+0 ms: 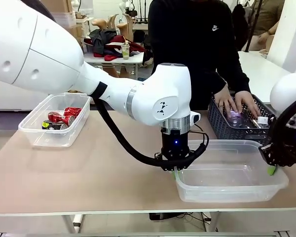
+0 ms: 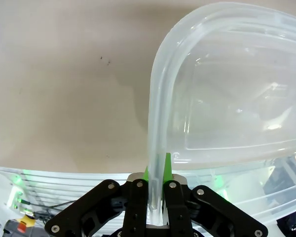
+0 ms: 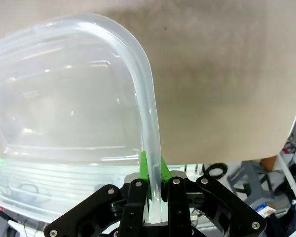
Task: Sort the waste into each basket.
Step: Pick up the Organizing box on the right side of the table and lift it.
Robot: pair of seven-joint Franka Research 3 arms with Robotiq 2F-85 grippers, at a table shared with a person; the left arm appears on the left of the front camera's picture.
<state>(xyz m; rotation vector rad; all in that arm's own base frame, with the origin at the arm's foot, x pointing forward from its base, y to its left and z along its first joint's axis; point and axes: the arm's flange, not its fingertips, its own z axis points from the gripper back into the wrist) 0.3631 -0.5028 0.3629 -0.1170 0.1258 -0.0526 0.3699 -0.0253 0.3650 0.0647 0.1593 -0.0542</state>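
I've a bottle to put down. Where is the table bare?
Bare tabletop runs between the tub of cans and the empty tub, beneath the left arm. Crowded right: both arms' jaws clamp the empty tub's rim; the person's hands are in the grey basket.

Robotics lab or test room. White jointed robot arm (image 1: 153,98) from left and second white arm (image 1: 290,93) from right reach over plain beige table (image 1: 113,163). On top: clear rectangular plastic tub (image 1: 232,193) at near right, second clear plastic tub (image 1: 39,136) at left with crushed red drink cans (image 1: 64,117), dark grey lattice-sided basket (image 1: 219,123). Person in black sweatshirt (image 1: 192,44) at far side. Behind: white work table (image 1: 113,60) heaped with clothing (image 1: 108,42), plastic drink cup (image 1: 125,50). Loose black cables (image 1: 180,216) under table.
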